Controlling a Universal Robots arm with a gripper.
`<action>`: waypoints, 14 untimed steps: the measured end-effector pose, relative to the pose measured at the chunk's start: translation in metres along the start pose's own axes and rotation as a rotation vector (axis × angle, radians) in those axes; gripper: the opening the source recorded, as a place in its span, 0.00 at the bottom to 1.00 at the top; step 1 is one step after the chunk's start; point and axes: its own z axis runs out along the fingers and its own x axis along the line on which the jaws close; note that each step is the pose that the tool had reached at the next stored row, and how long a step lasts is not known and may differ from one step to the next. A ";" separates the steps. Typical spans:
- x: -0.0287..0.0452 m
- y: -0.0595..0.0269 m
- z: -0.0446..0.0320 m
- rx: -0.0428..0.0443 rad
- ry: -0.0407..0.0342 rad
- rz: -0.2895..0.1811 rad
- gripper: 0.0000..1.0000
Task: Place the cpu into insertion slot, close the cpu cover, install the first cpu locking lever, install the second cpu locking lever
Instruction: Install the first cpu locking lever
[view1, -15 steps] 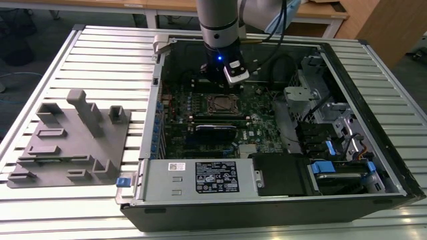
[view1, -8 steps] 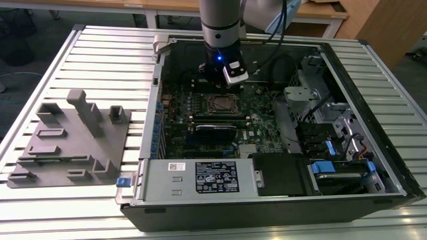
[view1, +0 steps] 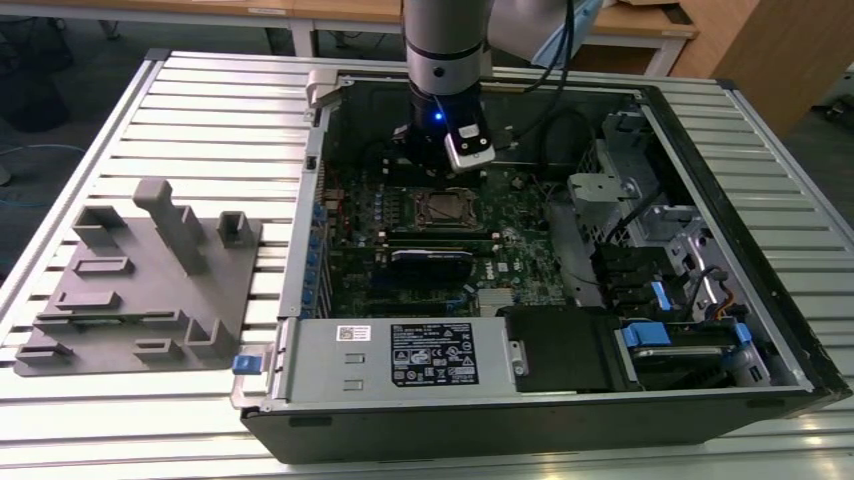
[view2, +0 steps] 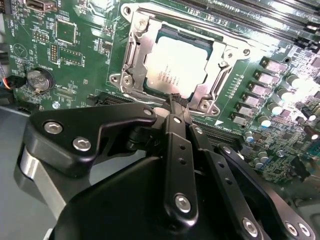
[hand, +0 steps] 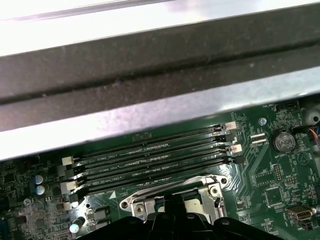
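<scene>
The cpu (view2: 176, 66), a flat silver square, lies in the insertion slot (view2: 131, 54) on the green board. The cpu cover (view2: 220, 70), a silver frame, lies flat around it, and the chip shows through its window. My gripper (view2: 174, 100) hangs over the slot's near edge, its black fingers (view2: 176, 145) drawn together to one tip with nothing between them. In the exterior view the arm reaches down into the open computer case, with the gripper (view1: 439, 173) just above the slot (view1: 447, 209). In the first wrist view the slot's metal rim (hand: 210, 190) shows beyond the dark gripper body.
Long black memory slots (hand: 150, 160) run beside the socket, and the case's metal wall (hand: 150, 105) rises just behind them. A coin battery (view2: 37, 80) sits on the board. Drive cages and cables (view1: 654, 250) fill the exterior view's right. A grey fixture block (view1: 147, 280) stands outside the case.
</scene>
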 end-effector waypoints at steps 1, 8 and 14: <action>-0.0002 0.0001 0.0001 0.0029 0.0001 0.000 0.11; -0.0027 0.0004 0.0002 0.0200 0.0101 -0.005 0.11; -0.0028 0.0004 0.0003 0.0199 0.0103 -0.005 0.11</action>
